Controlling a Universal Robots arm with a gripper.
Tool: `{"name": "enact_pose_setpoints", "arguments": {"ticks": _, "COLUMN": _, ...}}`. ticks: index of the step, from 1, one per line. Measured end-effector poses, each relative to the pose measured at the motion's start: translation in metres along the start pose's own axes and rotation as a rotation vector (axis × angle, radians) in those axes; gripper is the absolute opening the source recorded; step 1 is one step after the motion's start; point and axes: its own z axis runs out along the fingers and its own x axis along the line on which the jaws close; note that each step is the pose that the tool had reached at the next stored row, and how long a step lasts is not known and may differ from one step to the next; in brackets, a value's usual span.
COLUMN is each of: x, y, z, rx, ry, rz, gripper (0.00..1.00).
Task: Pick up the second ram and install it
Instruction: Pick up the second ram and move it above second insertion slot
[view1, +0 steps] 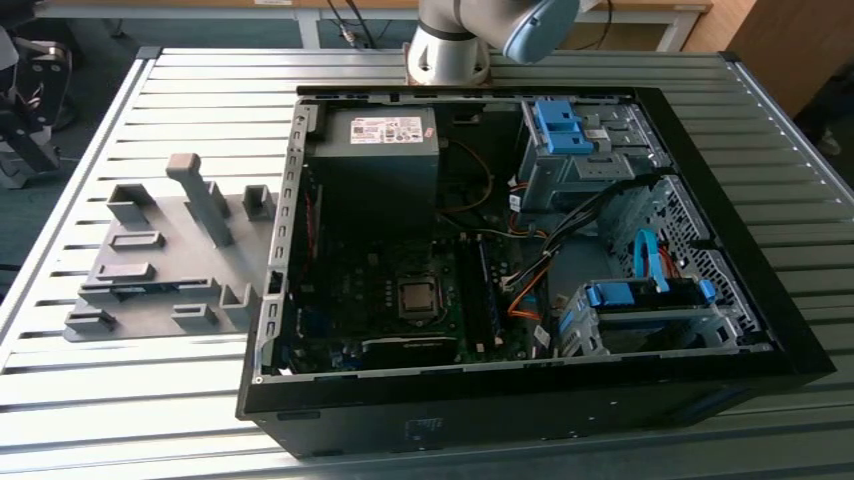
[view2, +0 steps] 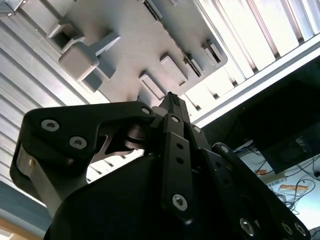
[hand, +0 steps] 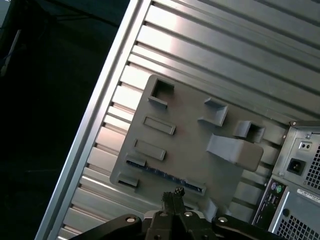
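Note:
A long, thin dark strip with bluish flecks, the second ram (hand: 165, 175), stands on edge in a slot of the grey fixture tray (hand: 190, 130). In the exterior view the same dark strip (view1: 134, 291) lies along the tray (view1: 160, 300) at the exterior view's left of the open computer case (view1: 534, 250). My gripper (hand: 175, 194) hovers well above the tray, its black fingers (view2: 172, 107) pressed together with nothing between them, the tips pointing down near the ram's slot.
Upright grey blocks (view1: 200, 195) rise from the tray. The case holds a motherboard (view1: 414, 295), a power supply (view1: 380, 135), blue drive brackets (view1: 558, 125) and loose cables (view1: 527, 290). The arm's base (view1: 447, 50) stands behind the case on the slatted metal table (view1: 200, 100).

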Motion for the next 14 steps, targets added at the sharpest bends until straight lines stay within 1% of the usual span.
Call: {"name": "enact_pose_setpoints", "arguments": {"ticks": 14, "x": 0.0000, "y": -0.0001, "z": 0.0002, "rx": -0.0017, "ry": 0.0018, "rz": -0.138, "gripper": 0.11}}
